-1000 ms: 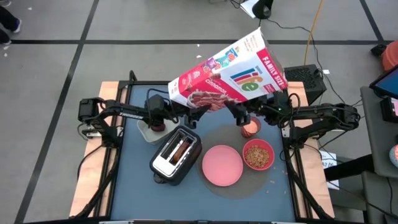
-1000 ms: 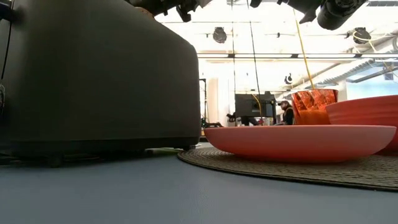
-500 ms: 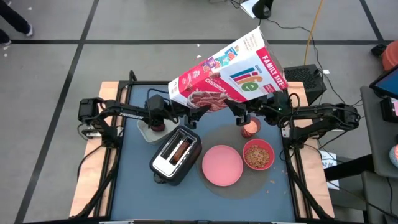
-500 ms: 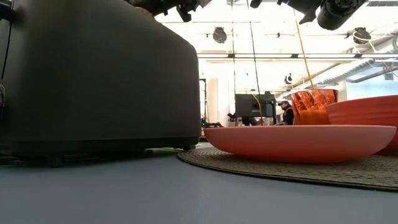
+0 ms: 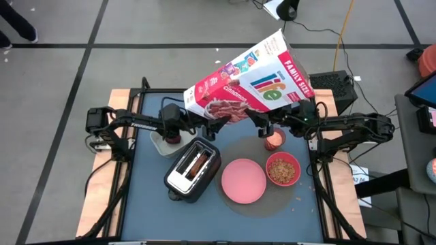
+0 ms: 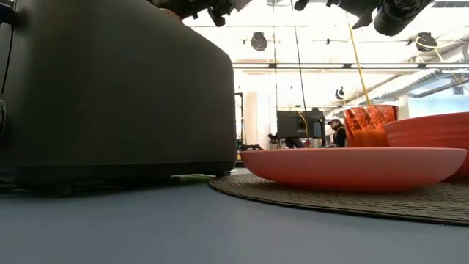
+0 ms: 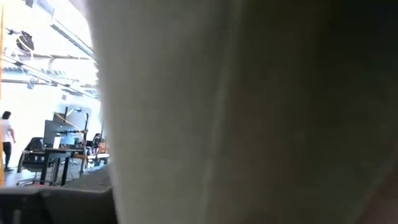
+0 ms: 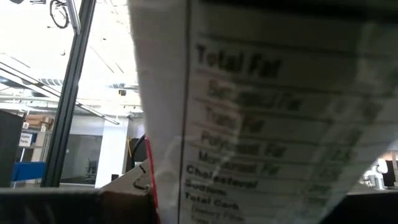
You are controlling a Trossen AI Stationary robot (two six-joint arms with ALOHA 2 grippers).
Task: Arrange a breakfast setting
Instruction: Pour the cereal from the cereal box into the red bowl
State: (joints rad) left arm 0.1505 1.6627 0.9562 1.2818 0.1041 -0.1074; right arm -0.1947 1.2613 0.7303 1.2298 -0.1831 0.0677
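Overhead, cereal box (image 5: 248, 80) tilted, apparently gripper-held

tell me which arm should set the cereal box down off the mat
Probably the right. The box hangs between both arms, and the left gripper is opening while the right one closes.

The large red cardboard cereal box (image 5: 248, 85) at twelve o'clock reads "life", "FAMILY SIZE" and "Cinnamon"; its white nutrition panel (image 8: 267, 124) reads "Total Fat" and "Cholesterol".
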